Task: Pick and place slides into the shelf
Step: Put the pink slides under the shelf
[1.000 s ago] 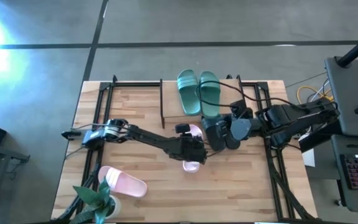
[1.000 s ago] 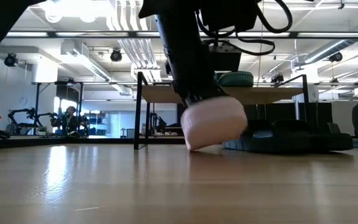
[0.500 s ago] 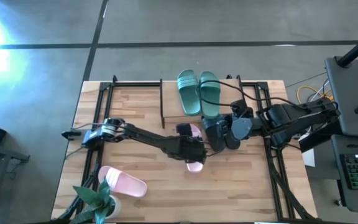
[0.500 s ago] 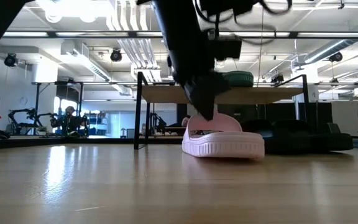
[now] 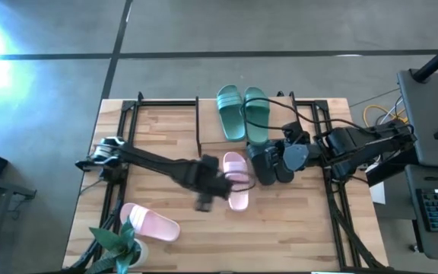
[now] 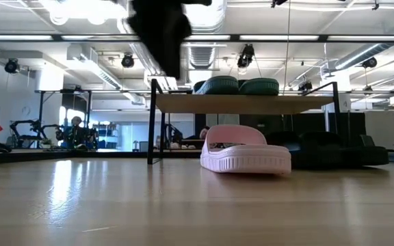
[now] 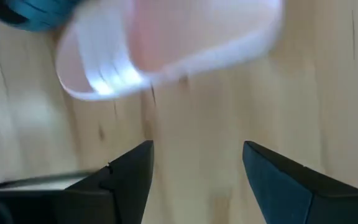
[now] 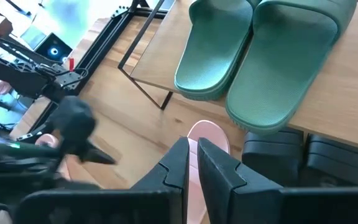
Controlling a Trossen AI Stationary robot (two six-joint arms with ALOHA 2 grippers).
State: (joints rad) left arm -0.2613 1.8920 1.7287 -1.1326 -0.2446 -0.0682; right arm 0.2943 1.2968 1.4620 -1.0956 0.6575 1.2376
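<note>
**Pink slide left loose at the table's near corner**

Pink rubber decides the coming move: the loose pink slide [image 5: 150, 223] lies at about seven o'clock from the left gripper [image 5: 204, 199], long axis running roughly nine to three. The left gripper's jaws stand wide and empty, and this arm looks the nearer. The placed pink slide [image 5: 236, 180] lies flat beside the black pair [image 5: 272, 162] under the shelf [image 5: 211, 131]; the green pair [image 5: 242, 113] sits on top. At three o'clock the right gripper [image 8: 192, 163] waits, jaws closed on nothing. No writing is legible.
</note>
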